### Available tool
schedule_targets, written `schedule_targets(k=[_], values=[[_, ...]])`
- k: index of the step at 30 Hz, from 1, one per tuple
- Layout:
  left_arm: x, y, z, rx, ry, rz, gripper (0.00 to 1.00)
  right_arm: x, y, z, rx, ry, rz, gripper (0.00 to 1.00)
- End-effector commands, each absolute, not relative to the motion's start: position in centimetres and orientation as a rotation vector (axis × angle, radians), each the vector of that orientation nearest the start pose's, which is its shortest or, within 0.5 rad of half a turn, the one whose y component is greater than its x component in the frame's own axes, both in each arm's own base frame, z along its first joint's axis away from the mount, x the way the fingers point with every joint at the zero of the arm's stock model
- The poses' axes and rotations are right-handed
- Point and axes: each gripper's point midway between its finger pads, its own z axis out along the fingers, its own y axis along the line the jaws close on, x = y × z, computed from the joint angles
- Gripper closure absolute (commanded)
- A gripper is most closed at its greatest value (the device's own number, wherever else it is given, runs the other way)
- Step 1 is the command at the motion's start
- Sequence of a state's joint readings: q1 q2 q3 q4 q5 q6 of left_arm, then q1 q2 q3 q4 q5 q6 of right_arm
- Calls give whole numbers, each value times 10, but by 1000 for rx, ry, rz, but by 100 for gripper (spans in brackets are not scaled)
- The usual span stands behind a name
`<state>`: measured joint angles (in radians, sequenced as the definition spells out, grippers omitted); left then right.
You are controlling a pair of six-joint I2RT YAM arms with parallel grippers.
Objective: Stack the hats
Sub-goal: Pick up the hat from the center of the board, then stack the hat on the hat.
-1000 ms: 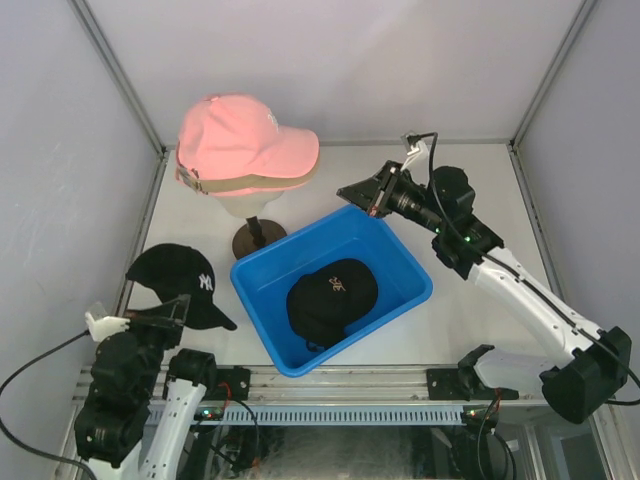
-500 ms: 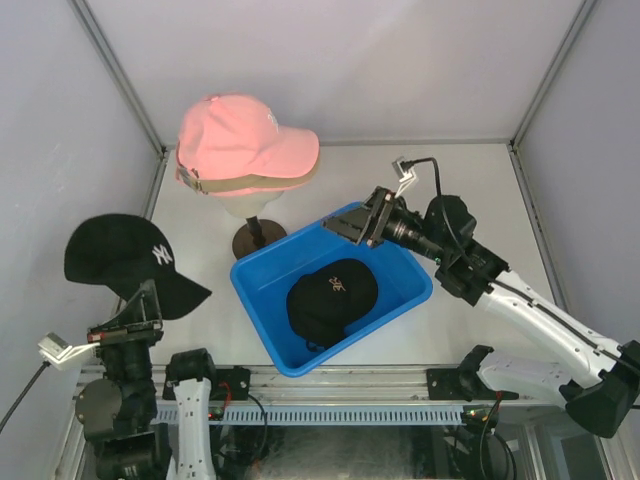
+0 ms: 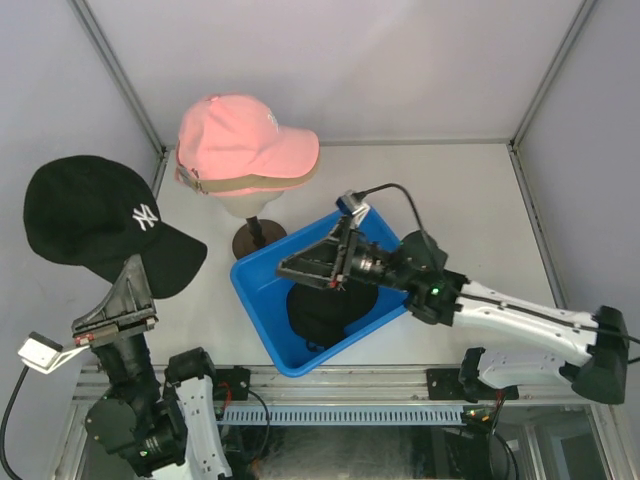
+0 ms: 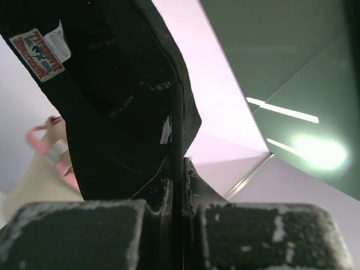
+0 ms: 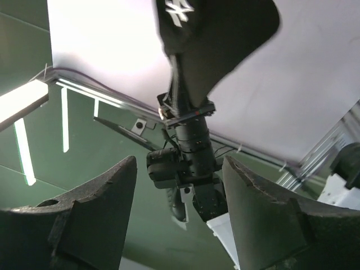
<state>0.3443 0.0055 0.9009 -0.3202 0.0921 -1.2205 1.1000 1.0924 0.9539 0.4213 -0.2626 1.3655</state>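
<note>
My left gripper is shut on the brim of the black NY hat and holds it high at the left. In the left wrist view the brim runs down between the closed jaws of that gripper. A pink hat sits over a tan hat on the mannequin head. Another black hat lies in the blue bin. My right gripper hovers open over it with nothing between its fingers. The right wrist view looks between those open fingers at the raised NY hat.
The mannequin head stands on a brown base just behind the bin's left corner. Grey walls with metal posts close in the table on three sides. Bare white tabletop lies at the back right.
My left arm has lifted the NY hat up and to the left, off the table. The right gripper has opened and swung from the back right down over the bin.
</note>
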Motion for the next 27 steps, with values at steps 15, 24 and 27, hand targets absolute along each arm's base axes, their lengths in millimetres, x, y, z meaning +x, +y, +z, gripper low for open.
schedule_targets(k=[15,24,27], values=[[-39,-95,527,-249,431,-983,100,54,441,505,-89,1578,2565,34],[-46,-100,532,-205,397,-998,100,45,468,510,-110,1612,2647,34],[-47,-101,532,-192,388,-1003,100,45,472,511,-114,1608,2656,35]])
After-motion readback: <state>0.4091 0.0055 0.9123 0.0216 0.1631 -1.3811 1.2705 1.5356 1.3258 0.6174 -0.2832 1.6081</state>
